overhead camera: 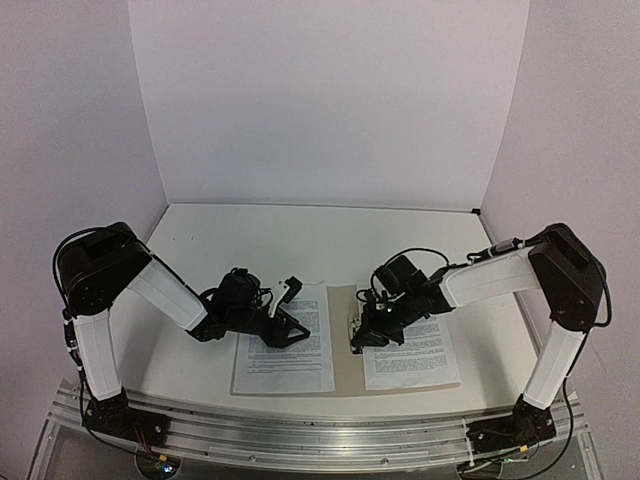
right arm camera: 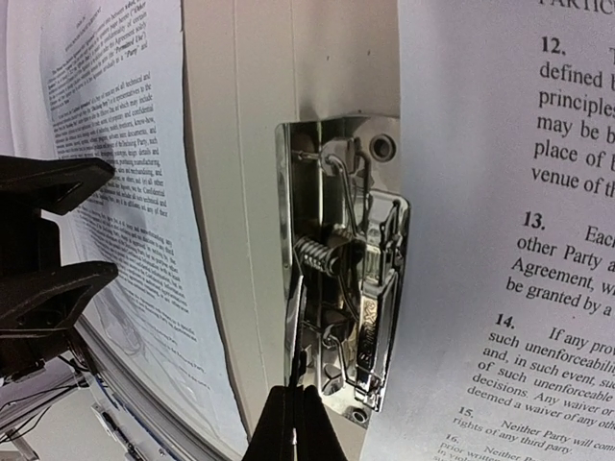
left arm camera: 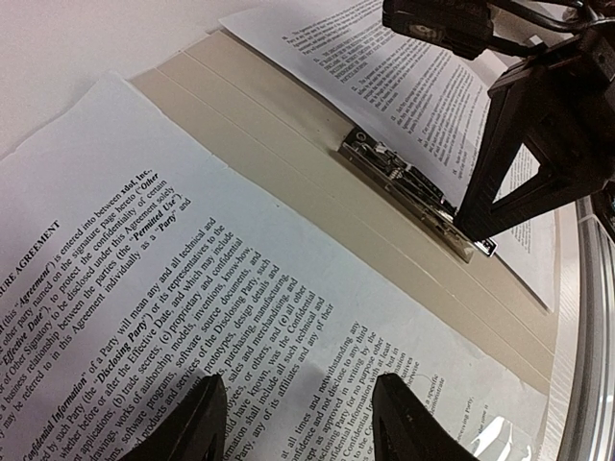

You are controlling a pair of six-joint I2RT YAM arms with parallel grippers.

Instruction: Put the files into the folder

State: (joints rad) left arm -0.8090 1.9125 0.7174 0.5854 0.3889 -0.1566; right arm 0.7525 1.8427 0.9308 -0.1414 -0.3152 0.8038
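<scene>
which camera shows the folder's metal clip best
The right wrist view: the metal clip fills the middle of the frame, spring and lever sharp. The left wrist view shows it at a slant, partly behind the right gripper. In the top external view it is only a small speck by that gripper.

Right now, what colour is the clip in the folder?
Shiny silver; the clip shows best in the right wrist view.

Paper files (overhead camera: 285,365), card folder (left arm camera: 288,154) (seemingly matt), glossy metal clip (right arm camera: 370,288)
</scene>
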